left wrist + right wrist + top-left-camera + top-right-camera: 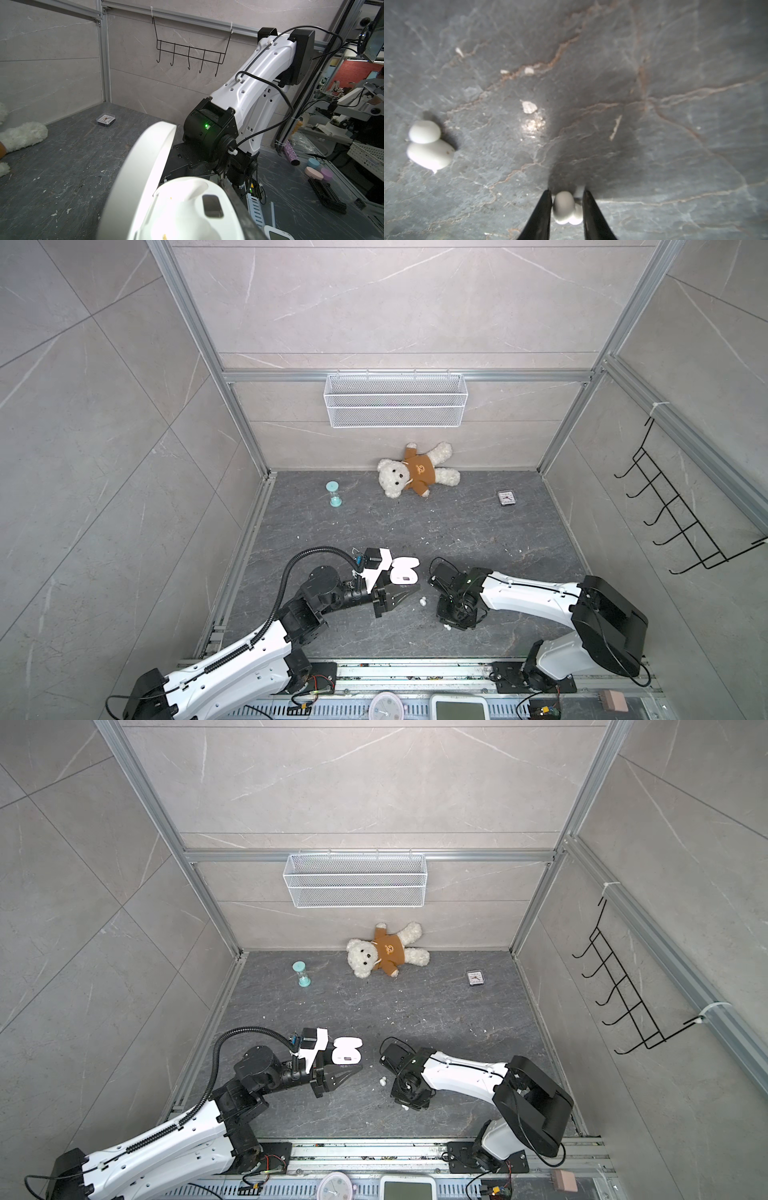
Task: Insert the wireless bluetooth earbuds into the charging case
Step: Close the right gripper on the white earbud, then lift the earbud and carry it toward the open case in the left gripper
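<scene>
The white charging case [404, 570] [347, 1050] stands open in my left gripper [405, 589], which is shut on it. In the left wrist view the case [187, 209] fills the lower part, its lid [145, 166] swung up, with one dark finger [234, 199] along its side. My right gripper [567, 191] points down at the floor and is shut on a white earbud [563, 205]. A second white earbud [428, 145] [423, 601] [382, 1080] lies loose on the floor between the two arms. In both top views the right wrist hides the right fingertips.
White crumbs [529, 107] dot the dark floor. At the back lie a teddy bear [415, 472], a mint hourglass [333, 493] and a small clock [506, 497]. A wire basket [395, 400] hangs on the back wall and a hook rack [681, 506] on the right wall.
</scene>
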Robot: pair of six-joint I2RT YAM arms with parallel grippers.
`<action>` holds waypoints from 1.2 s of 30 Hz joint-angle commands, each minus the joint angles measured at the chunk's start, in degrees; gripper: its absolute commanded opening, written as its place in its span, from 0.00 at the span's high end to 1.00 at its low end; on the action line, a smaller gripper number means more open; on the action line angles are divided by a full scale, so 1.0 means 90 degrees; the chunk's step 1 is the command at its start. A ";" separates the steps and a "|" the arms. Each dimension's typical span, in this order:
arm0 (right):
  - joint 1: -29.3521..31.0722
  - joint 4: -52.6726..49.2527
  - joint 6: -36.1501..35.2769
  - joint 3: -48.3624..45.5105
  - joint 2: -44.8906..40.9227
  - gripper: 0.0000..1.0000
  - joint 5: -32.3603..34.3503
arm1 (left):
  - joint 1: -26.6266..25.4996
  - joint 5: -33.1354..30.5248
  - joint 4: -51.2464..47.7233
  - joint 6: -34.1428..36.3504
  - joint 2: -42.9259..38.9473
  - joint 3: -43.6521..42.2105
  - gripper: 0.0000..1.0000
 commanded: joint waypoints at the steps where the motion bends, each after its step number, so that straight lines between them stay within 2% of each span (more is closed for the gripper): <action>1: 0.0028 -0.0059 -0.0087 0.0074 0.0068 0.72 0.0022 | -0.0014 0.0050 0.0154 0.0069 -0.0117 -0.0026 0.84; 26: 0.0019 0.0056 -0.0081 0.0008 -0.0089 0.81 0.0098 | -0.0015 0.0037 0.0181 0.0072 0.0009 0.0004 0.85; 36: -0.0121 -0.0099 -0.0182 0.0079 -0.0558 0.82 0.0233 | -0.0015 -0.0002 0.0229 0.0128 0.0199 0.0143 0.85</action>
